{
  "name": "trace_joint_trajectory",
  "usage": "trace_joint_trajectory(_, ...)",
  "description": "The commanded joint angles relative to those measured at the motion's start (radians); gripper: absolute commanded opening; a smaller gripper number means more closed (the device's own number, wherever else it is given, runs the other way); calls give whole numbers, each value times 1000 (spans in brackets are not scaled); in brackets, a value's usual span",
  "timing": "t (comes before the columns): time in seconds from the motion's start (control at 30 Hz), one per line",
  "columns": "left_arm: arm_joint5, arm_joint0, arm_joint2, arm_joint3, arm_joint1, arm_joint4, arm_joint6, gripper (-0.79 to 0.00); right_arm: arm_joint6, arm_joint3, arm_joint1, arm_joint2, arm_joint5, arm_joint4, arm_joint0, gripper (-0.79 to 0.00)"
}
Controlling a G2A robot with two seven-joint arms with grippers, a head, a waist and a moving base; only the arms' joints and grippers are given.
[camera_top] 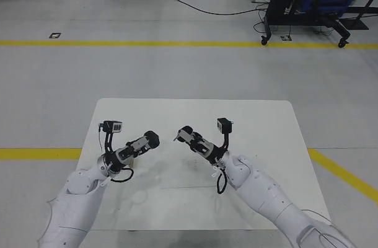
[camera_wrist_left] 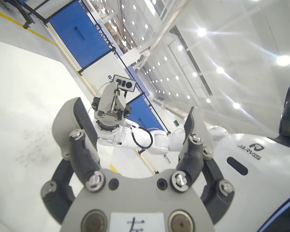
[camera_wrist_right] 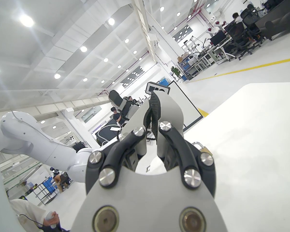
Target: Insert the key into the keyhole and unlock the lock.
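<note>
L pincer [camera_wrist_left: 133,108] wide open, empty, above surface [camera_top: 251,118]. R pincer [camera_wrist_right: 155,102] closed; can't tell if it grips anything. Padlock [camera_wrist_right: 203,148] on surface, twd left edge, by L arm.

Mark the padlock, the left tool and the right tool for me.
padlock [camera_wrist_right: 206,149], right wrist view, brass body.
left tool [camera_wrist_left: 134,112], left wrist view, gap midway between open fingertips.
right tool [camera_wrist_right: 155,102], right wrist view, seam between shut fingertips.
</note>
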Motion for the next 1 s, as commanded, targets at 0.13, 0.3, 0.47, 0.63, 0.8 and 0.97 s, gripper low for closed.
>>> trace_joint_trajectory(0.13,-37,3,17,-18,1,137,43,-480,97,20,-18,-29,0,127,24,-785)
trace_joint_trajectory(0.3,-44,10,21,-35,2,243,98,-493,137,40,-28,-30,0,163,36,-785)
trace_joint_trajectory(0.47,-39,17,30,-50,3,293,138,-496,171,49,-36,-28,0,194,38,-785)
trace_joint_trajectory(0.63,-37,21,36,-57,5,329,169,-496,196,55,-44,-25,0,210,40,-785)
trace_joint_trajectory(0.8,-37,26,40,-64,7,349,193,-511,224,64,-52,-23,0,233,38,-785)
trace_joint_trajectory(0.97,-35,35,41,-78,9,396,230,-631,253,76,-57,-19,0,242,39,-785)
